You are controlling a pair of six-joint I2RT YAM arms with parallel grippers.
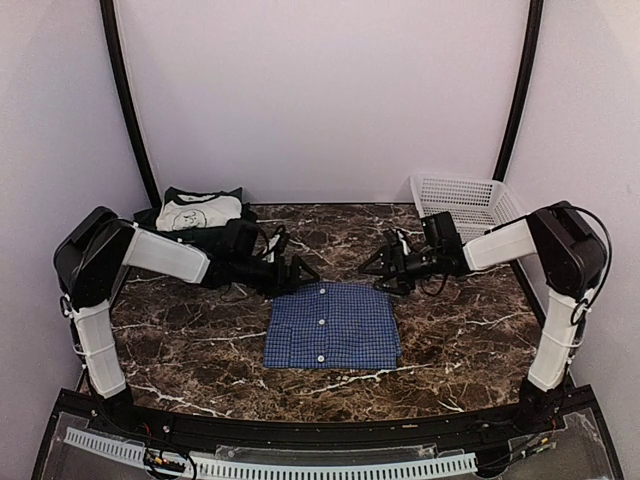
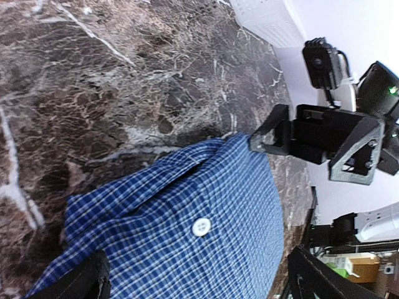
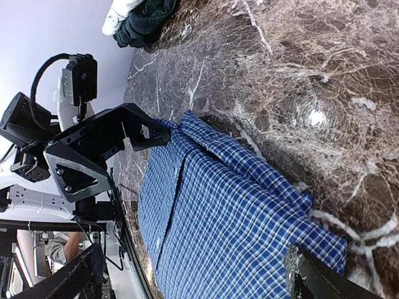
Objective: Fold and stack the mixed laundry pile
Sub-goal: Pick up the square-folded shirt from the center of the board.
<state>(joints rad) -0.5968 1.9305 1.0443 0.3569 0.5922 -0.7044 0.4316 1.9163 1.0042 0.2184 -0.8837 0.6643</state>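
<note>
**Fig.** Fold stage, approx. three garments in. Blue-check button shirt lies folded to a neat rectangle, buttons up, mid marble table. L gripper sits at the shirt's far-left corner and R gripper at its far-right corner, both w/ jaws spread wide, holding nothing. Already done, by the look: cream-and-green garment and dark green plaid garment, folded and stacked well beyond the shirt's far-left corner. White lattice basket stands beyond the shirt's far-right corner and prob. won't obstruct.

Bright even overhead light, glare spot on marble table, soft shadows
</note>
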